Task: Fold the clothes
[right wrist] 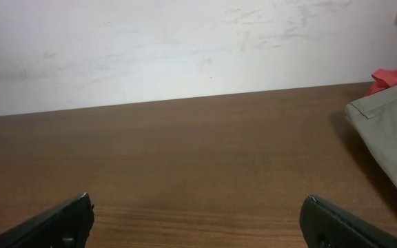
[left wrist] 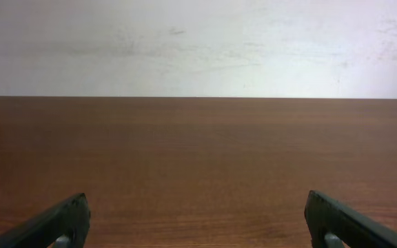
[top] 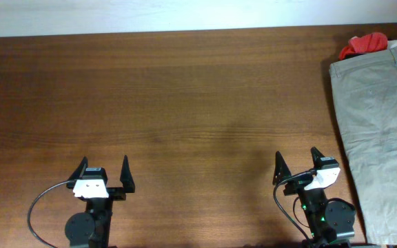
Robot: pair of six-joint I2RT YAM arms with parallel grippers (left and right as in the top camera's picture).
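Observation:
The clothes (top: 381, 131) are light khaki-beige trousers lying in a long strip along the right edge of the table, reaching from the far edge to the near edge. They also show at the right of the right wrist view (right wrist: 391, 131). My left gripper (top: 104, 166) is open and empty near the front left, far from the clothes; its fingers show in the left wrist view (left wrist: 197, 219). My right gripper (top: 298, 160) is open and empty near the front right, just left of the clothes; its fingers show in the right wrist view (right wrist: 197, 219).
A red cloth (top: 364, 45) lies bunched at the far right behind the trousers, also in the right wrist view (right wrist: 395, 77). The brown wooden table (top: 185, 103) ends at a white wall (left wrist: 198, 48) at the back.

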